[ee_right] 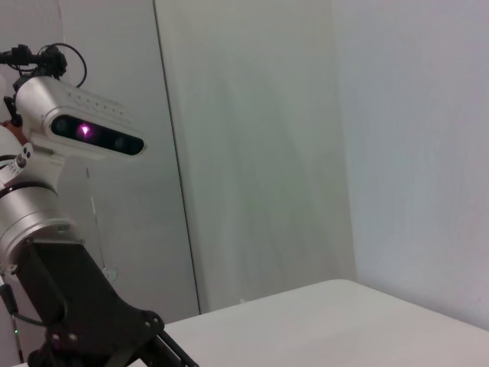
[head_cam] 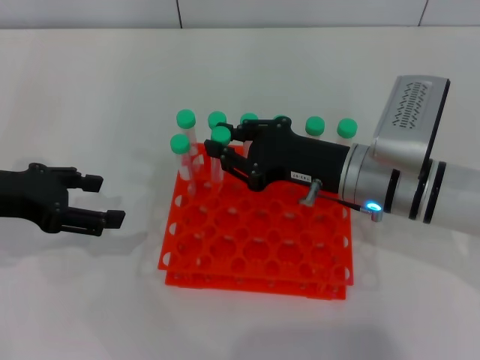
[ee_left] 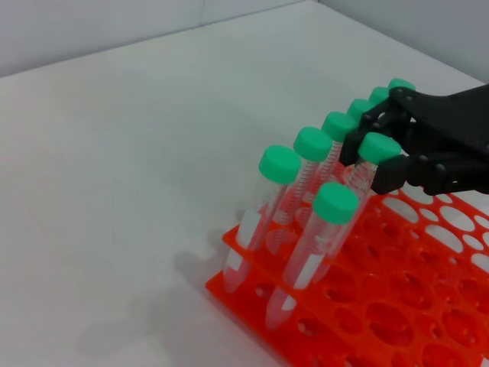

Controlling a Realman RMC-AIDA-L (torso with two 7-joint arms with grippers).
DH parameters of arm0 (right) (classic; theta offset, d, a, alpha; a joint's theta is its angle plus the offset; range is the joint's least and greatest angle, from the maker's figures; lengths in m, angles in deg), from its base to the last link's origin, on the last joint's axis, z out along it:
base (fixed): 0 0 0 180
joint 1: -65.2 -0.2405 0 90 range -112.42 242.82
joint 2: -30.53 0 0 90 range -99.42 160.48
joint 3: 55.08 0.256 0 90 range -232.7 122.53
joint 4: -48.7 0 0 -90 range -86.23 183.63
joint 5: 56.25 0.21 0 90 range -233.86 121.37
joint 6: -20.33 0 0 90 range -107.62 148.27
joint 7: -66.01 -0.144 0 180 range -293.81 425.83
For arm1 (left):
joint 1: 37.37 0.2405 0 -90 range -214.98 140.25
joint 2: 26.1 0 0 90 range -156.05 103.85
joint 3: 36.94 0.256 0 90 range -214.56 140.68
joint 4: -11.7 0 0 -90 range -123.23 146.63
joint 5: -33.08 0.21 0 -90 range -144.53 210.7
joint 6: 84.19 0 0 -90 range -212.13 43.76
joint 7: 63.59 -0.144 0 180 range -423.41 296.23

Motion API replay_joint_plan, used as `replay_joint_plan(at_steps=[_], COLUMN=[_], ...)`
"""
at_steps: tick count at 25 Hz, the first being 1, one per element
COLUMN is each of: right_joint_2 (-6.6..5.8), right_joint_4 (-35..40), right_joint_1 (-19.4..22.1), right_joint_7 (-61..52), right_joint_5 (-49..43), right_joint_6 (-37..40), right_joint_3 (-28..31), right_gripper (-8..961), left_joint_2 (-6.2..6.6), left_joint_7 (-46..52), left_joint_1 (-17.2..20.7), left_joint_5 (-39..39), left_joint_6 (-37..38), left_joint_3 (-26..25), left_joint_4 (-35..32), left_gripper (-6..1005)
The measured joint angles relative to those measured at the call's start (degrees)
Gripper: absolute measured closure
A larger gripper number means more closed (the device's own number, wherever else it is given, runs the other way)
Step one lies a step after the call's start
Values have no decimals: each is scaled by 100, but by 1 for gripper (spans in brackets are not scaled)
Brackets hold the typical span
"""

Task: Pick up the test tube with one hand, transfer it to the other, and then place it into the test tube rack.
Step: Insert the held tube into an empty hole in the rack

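1. Head view: the right gripper (head_cam: 223,152), black with a small white label, reaches over the far side of the orange-red test tube rack (head_cam: 259,244) on the white worktop (head_cam: 90,90). Its jaws are clenched on the test tube (head_cam: 219,154), just below the green cap; the tube's lower end stands in a rack hole.
2. Head view: the left gripper (head_cam: 101,200) hangs well apart from the rack, jaws released and holding nothing.
3. Left wrist view: the right gripper (ee_left: 376,157) grips the test tube (ee_left: 368,160) among other green-capped tubes (ee_left: 309,245) leaning in the test tube rack (ee_left: 397,306).
4. Right wrist view: only the walls, the worktop and the robot's left arm with its wrist camera (ee_right: 80,126) appear; the jaws cannot be judged here.
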Motion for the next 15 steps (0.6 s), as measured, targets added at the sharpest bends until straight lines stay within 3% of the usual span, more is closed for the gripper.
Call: replay_joint_plan(at_steps=[15], right_joint_2=[-24], right_joint_4=[83], right_joint_1=[1], right_joint_7=[0], right_joint_5=[15], right_joint_6=[36], right_joint_3=[12], right_gripper=[671], left_joint_2=[-3], left_joint_7=[-1], left_joint_1=[0], left_joint_5=[-5], left_joint_6=[1], left_joint_3=[0], left_joint_4=[-1], left_gripper=[119])
